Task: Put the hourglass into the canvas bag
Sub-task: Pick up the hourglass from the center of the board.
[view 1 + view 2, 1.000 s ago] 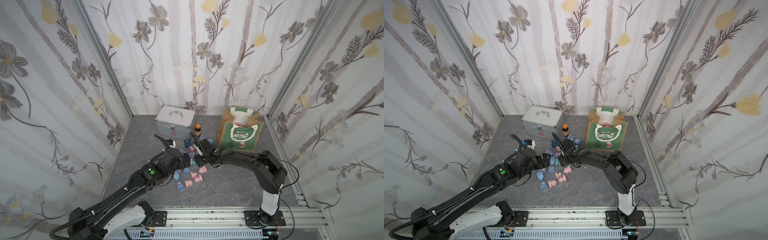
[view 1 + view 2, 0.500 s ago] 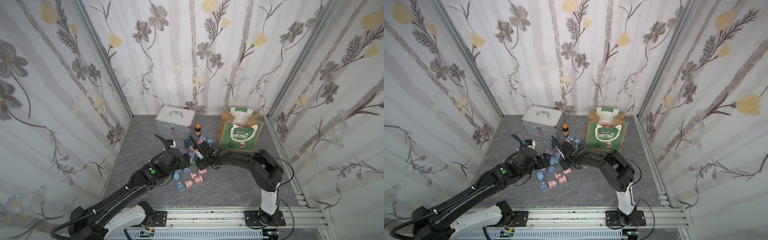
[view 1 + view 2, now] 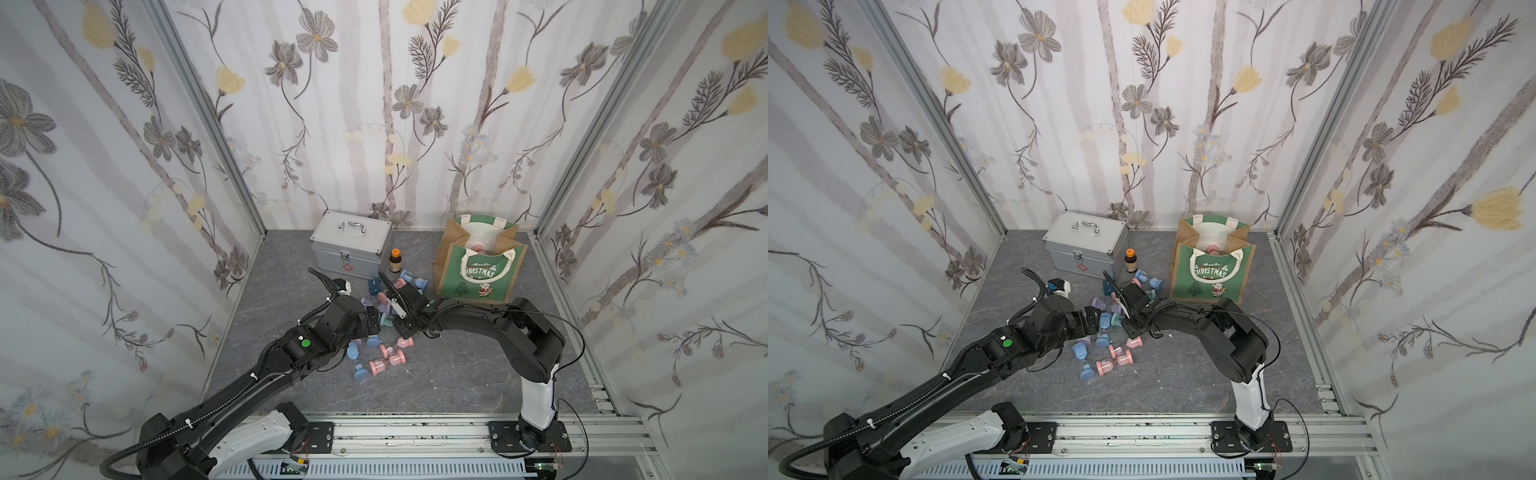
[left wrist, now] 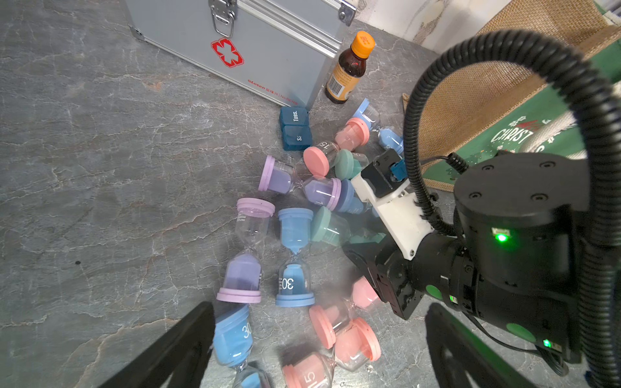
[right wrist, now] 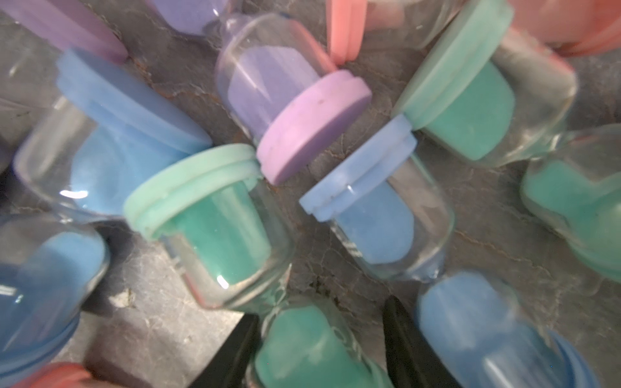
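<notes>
In a top view the left gripper [image 3: 372, 324] hangs spread and empty at the left edge of the heap, mid-frame. Eleven hourglasses [image 4: 294, 255] lie there by my count: four blue, three pink, two purple, two green. One green hourglass [image 5: 208, 215] runs its long axis away from the right gripper [image 5: 321, 310], near bulb between the fingers; clamped or not, I cannot tell. The one canvas bag [image 3: 478, 274] stands right of centre, nearest that arm.

Black arms [image 3: 478, 320], white base links [image 3: 536, 399], ribbed cables [image 4: 411, 134].
</notes>
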Controlling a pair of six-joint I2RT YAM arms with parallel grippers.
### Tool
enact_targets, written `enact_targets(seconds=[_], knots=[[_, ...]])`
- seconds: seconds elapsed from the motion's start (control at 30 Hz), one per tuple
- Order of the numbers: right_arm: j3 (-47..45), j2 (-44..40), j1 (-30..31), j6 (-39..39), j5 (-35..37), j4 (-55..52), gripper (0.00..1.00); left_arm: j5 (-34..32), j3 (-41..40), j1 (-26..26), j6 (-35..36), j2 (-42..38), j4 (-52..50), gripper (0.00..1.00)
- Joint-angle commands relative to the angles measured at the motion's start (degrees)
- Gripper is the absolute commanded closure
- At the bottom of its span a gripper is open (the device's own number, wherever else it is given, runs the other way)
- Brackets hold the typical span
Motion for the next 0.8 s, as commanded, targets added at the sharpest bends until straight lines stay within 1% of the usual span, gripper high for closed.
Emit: enact_targets(seconds=[0.0,0.13,0.4,0.6,0.77], knots=[[-0.6,-0.8,0.0,-0.6,0.4,-1.7,0.55,0.2,0.6,0.1,-0.2,0.2,0.5,0.0],[-1.2,-1.8,0.0,-0.7,0.4,-1.6,0.61,0.2,0.7,0.2,-0.2,0.0,0.2,0.0],[-3.3,-5.6,-0.6,1.1,-2.0,-0.6,0.66,0.3,1.2,0.3,-0.2,-0.6,-0.1,0.0],[-5.8,-11.5,-2.1,4.2,-3.9,-0.6,0.71,0.9,3.3,0.2,1.1,0.0,-0.5,0.0],[-7.3,-20.2,-3.5,7.6,-5.0,-1.7,0.74,3.2,5.8,0.2,2.4,1.4,-0.1,0.0]])
